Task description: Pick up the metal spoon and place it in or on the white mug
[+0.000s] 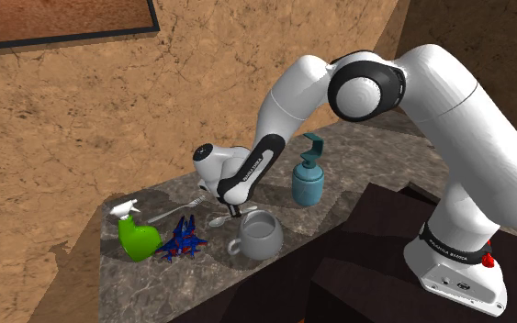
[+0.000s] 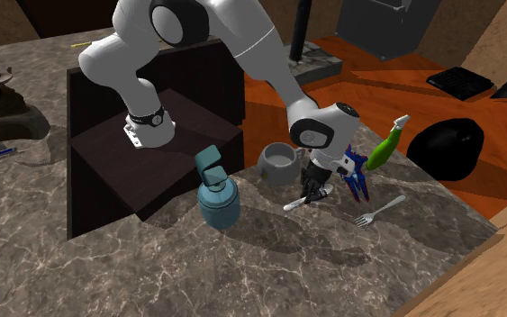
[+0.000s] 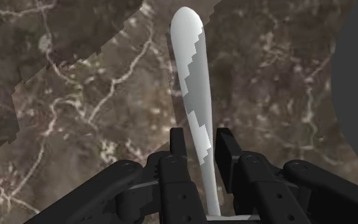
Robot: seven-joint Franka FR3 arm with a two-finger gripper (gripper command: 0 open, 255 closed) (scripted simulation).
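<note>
gripper (image 3: 201, 135) clamped on the grey spoon (image 3: 192, 70) | both low at the marble counter (image 3: 75, 95) | grey mug (image 1: 261, 237) upright, lower centre of shoulder view, just beside gripper

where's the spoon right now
In the shoulder view the spoon is held in the claw, low at the marble counter, just to that view's left of the mug.
</note>
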